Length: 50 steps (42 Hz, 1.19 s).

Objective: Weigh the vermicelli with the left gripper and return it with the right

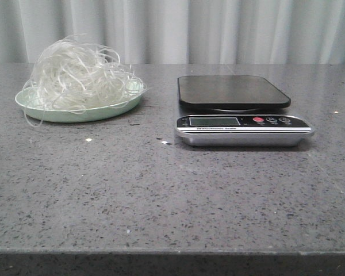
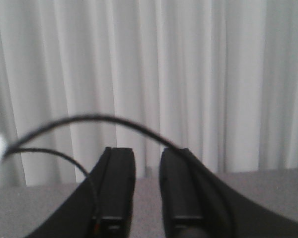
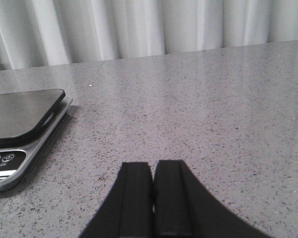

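The vermicelli (image 1: 80, 72) is a fluffy heap of whitish strands on a pale green plate (image 1: 75, 113) at the back left of the table. A digital scale (image 1: 241, 129) with a bare black platform (image 1: 233, 91) stands to its right. It also shows in the right wrist view (image 3: 20, 119). Neither gripper shows in the front view. My left gripper (image 2: 147, 151) is empty, its jaws a narrow gap apart, and faces the curtain above the table. My right gripper (image 3: 153, 162) is shut on nothing, low over the table to the right of the scale.
The grey speckled table (image 1: 172, 195) ends in a front edge near the bottom of the front view. A white curtain (image 1: 218, 29) hangs behind it. A thin black cable (image 2: 89, 119) arcs across the left wrist view.
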Each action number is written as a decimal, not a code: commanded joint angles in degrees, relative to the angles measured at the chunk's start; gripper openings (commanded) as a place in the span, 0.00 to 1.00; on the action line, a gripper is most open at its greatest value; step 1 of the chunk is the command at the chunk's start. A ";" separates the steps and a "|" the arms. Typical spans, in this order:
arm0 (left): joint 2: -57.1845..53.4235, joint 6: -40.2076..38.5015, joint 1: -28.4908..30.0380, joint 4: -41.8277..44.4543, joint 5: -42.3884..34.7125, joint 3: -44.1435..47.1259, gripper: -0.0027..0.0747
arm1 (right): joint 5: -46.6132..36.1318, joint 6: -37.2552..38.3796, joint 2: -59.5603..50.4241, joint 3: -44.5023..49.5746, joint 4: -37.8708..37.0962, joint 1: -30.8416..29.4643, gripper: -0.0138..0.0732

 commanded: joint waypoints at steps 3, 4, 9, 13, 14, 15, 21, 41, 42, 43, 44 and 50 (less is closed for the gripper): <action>7.61 -0.49 -0.38 -0.33 0.89 -4.97 0.66 | -4.79 0.01 -0.97 -0.39 -0.68 -0.39 0.33; 8.91 -0.49 -0.38 -0.33 1.52 -5.52 0.70 | -4.79 0.01 -0.97 -0.39 -0.68 -0.39 0.33; 14.46 -0.39 -0.48 -0.33 5.66 -7.77 0.75 | -4.79 0.01 -0.97 -0.39 -0.68 -0.39 0.33; 19.16 2.49 -1.94 -1.41 10.34 -10.44 0.75 | -4.79 0.01 -0.97 -0.39 -0.68 -0.39 0.33; 20.65 4.30 -2.30 -2.16 11.46 -11.40 0.75 | -4.79 0.01 -0.97 -0.39 -0.68 -0.39 0.33; 21.81 5.83 -2.76 -3.44 12.83 -12.12 0.75 | -4.79 0.01 -0.97 -0.39 -0.68 -0.39 0.33; 29.88 18.03 -4.25 -12.55 19.83 -17.61 0.75 | -4.79 0.01 -0.97 -0.39 -0.68 -0.39 0.33; 51.33 53.99 -4.87 -24.97 38.14 -32.56 0.74 | -4.73 0.01 -0.97 -0.39 -0.68 -0.39 0.33; 51.65 54.77 -5.00 -24.97 38.14 -32.66 0.74 | -4.73 0.01 -0.97 -0.39 -0.68 -0.39 0.33; 52.02 56.84 -5.26 -24.97 38.14 -32.77 0.74 | -4.73 0.01 -0.97 -0.39 -0.68 -0.39 0.33; 52.30 57.97 -5.57 -25.09 38.14 -32.77 0.74 | -4.73 0.01 -0.97 -0.39 -0.68 -0.39 0.33; 54.25 62.02 -8.14 -25.09 38.04 -32.77 0.74 | -4.73 0.01 -0.97 -0.39 -0.68 -0.39 0.33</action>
